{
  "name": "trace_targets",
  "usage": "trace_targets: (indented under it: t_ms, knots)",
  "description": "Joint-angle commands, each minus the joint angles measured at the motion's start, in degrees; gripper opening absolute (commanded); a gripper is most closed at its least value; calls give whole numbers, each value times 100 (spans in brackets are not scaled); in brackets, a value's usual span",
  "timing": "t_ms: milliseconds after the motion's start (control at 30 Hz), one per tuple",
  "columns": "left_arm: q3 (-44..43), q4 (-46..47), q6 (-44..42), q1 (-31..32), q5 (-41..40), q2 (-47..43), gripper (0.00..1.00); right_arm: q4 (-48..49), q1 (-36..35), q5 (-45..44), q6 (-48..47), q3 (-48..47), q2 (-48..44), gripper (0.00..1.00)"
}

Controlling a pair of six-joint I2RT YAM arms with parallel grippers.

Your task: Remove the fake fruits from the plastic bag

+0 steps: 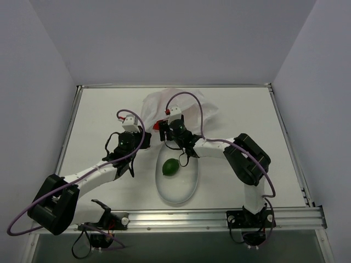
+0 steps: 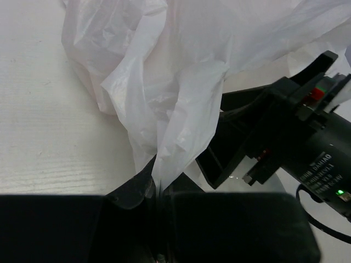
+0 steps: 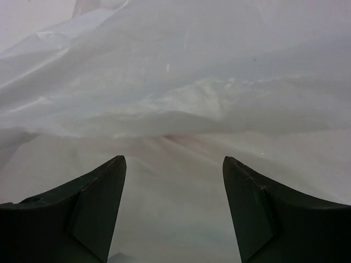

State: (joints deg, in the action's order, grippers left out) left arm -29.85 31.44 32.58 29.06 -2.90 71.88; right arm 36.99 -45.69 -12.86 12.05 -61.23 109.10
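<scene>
The crinkled white plastic bag (image 1: 189, 104) lies at the back middle of the table. My left gripper (image 1: 142, 127) is at its left edge. In the left wrist view the left gripper (image 2: 158, 189) is shut on a fold of the bag (image 2: 181, 104). My right gripper (image 1: 173, 117) reaches into the bag's near side. In the right wrist view the right gripper (image 3: 173, 183) is open and empty, with bag plastic (image 3: 181, 82) all around and a faint pink tint behind it. A green round fruit (image 1: 171, 167) lies on the white oval plate (image 1: 189, 192). The other fruits are hidden.
The plate sits at the front middle, between the two arms. The right arm's black wrist (image 2: 290, 131) is close on the right of the left gripper. White walls enclose the table, and a metal rail (image 1: 219, 218) runs along its near edge.
</scene>
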Motion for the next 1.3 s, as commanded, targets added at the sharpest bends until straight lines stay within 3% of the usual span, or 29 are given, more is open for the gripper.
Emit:
trace_targets:
  t_ms: [0, 333, 733, 833, 900, 967, 1100, 1167, 1267]
  knots:
    - [-13, 117, 135, -49, -45, -139, 2, 818, 209, 459, 227, -363, 250, 68]
    - [-13, 178, 161, -49, 35, -112, 2, 1275, 570, 1214, 420, -890, 1087, 83]
    - [-48, 187, 135, -49, 52, -33, 2, 1328, 605, 1779, 333, -1804, 1904, 87]
    - [-48, 178, 117, -58, 61, -60, 2, 1223, 614, 1691, 219, -2059, 2098, 82]
    - [-56, 161, 108, -58, 61, -60, 2, 1223, 623, 1708, 183, -2121, 2159, 74]
    - [-74, 152, 91, -58, 52, -34, 2, 1223, 623, 1743, 183, -2130, 2116, 53]
    - [-74, 152, 82, -58, 44, -7, 2, 1486, 614, 1778, 288, -1665, 1686, 48]
    - [-83, 152, 73, -58, 26, 2, 2, 1705, 597, 1770, 350, -1236, 1292, 37]
    - [-83, 134, 56, -58, 8, -42, 2, 1890, 500, 1647, 368, -673, 695, 36]
